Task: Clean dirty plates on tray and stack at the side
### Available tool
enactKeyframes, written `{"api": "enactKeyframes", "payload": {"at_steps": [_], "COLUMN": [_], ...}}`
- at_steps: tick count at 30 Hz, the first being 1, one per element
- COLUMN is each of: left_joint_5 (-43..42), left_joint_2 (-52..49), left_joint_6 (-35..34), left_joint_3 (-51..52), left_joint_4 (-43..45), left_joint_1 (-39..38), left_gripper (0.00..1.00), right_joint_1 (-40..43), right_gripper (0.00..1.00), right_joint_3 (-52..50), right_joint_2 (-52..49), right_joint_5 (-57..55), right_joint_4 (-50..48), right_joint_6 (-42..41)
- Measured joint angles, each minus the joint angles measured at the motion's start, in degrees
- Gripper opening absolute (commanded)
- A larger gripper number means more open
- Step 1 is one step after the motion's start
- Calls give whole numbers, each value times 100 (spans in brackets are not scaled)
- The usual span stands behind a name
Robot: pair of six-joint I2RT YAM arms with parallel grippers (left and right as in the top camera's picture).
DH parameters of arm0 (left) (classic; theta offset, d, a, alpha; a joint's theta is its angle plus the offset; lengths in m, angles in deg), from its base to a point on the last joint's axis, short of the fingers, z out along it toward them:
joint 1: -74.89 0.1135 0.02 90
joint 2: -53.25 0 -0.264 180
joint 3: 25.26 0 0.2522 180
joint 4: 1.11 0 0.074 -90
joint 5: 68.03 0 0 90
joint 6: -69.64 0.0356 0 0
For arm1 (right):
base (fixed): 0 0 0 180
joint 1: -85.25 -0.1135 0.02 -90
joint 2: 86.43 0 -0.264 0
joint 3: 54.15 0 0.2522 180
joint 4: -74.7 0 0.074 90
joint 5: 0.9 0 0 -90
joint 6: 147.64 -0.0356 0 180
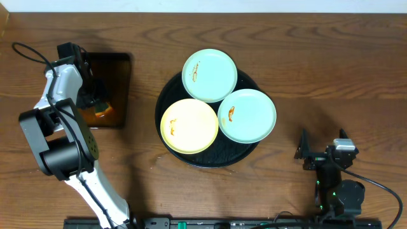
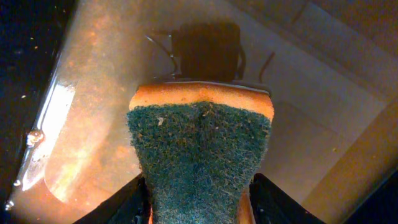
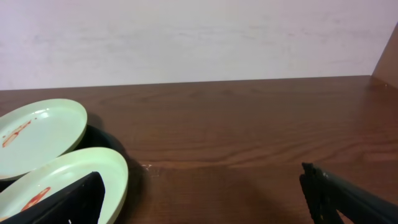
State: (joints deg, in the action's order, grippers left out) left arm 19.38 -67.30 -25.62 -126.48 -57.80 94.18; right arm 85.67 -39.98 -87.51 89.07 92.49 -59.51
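Observation:
Three dirty plates lie on the round black tray (image 1: 166,95): a mint one (image 1: 209,75) at the back, a second mint one (image 1: 247,115) at the right, a yellow one (image 1: 189,126) at the front left, each with an orange-brown smear. My left gripper (image 1: 98,107) is far left over a small rectangular tray, shut on an orange sponge (image 2: 199,149) with a green scouring face; the black fingers (image 2: 124,205) pinch its sides. My right gripper (image 1: 324,152) is held open above the table right of the plates, nothing between its fingers (image 3: 81,198). Both mint plates (image 3: 40,130) (image 3: 68,177) show at its left.
The rectangular black tray (image 1: 117,70) holds brown liquid (image 2: 93,81), and the sponge sits low over it. Bare wooden table lies between the two trays and right of the round tray. A pale wall (image 3: 199,37) stands behind the table.

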Motion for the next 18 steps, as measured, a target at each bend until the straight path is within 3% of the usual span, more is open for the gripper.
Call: {"api": "enactKeyframes", "payload": {"at_steps": [8,12,18], "left_joint_5": [2,2,-2], "left_joint_2": [0,0,2], "left_joint_6": [105,94,144], "left_joint_3": [0,0,0], "left_joint_4": [-15,-33,-79], "left_joint_1": [0,0,0], "left_gripper": [43,8,7], "right_joint_1": [0,0,0], "right_gripper": [99,99,99], "right_joint_3": [0,0,0], "right_joint_2": [0,0,0], "right_joint_5": [0,0,0], "right_joint_4": [2,0,0], "right_joint_6": [0,0,0]}}
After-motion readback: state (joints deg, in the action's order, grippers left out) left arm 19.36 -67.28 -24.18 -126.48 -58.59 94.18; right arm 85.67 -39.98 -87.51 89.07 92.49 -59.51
